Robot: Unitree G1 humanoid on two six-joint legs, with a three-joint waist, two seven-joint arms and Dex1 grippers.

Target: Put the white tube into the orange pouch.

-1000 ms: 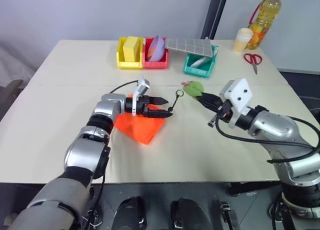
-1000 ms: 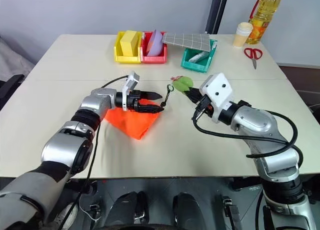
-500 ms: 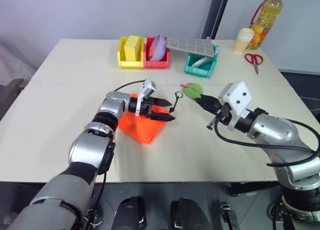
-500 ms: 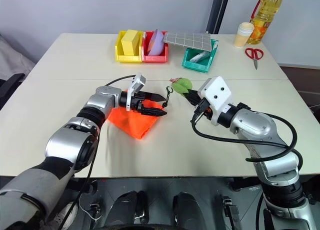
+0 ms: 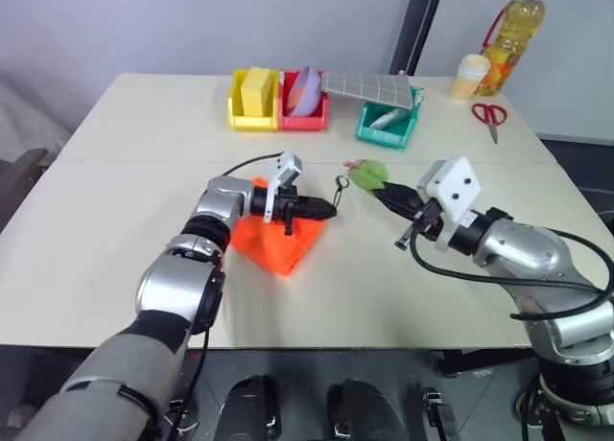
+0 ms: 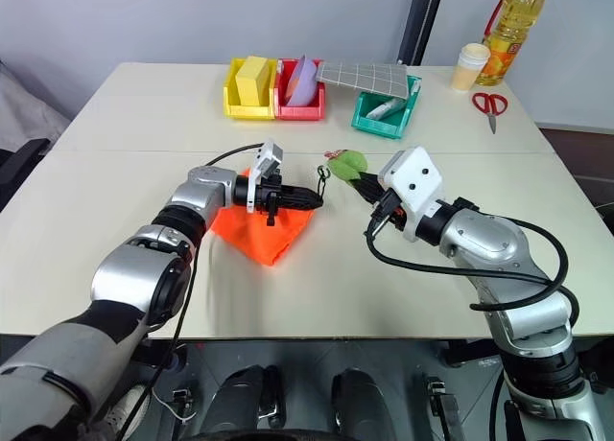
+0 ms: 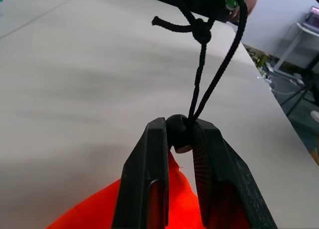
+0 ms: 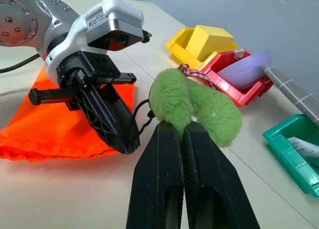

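Note:
The orange pouch (image 5: pixel 283 244) lies flat on the table under my left forearm. My left gripper (image 7: pixel 177 134) is shut on the black cord lock (image 7: pixel 175 127) in the air above the pouch, and the thin black cord (image 7: pixel 199 79) runs on to a small ring (image 5: pixel 342 182). Just right of it, my right gripper (image 8: pixel 182 127) is shut on a green fluffy tag (image 8: pixel 194 107) and holds it above the table. A white tube (image 5: pixel 384 120) rests in the teal bin (image 5: pixel 369 134) at the back; its label marks are too small to read.
A yellow bin (image 5: pixel 251 101) and a red bin (image 5: pixel 302 110) stand left of the teal one, with a grey gridded sheet (image 5: pixel 365 84) lying across the red and teal bins. An oil bottle (image 5: pixel 513 34), a paper cup (image 5: pixel 467 77) and red scissors (image 5: pixel 489 115) sit at the back right.
My left gripper's fingers, spread open over the pouch before, have closed on the cord lock. The right arm has kept still with the green tag.

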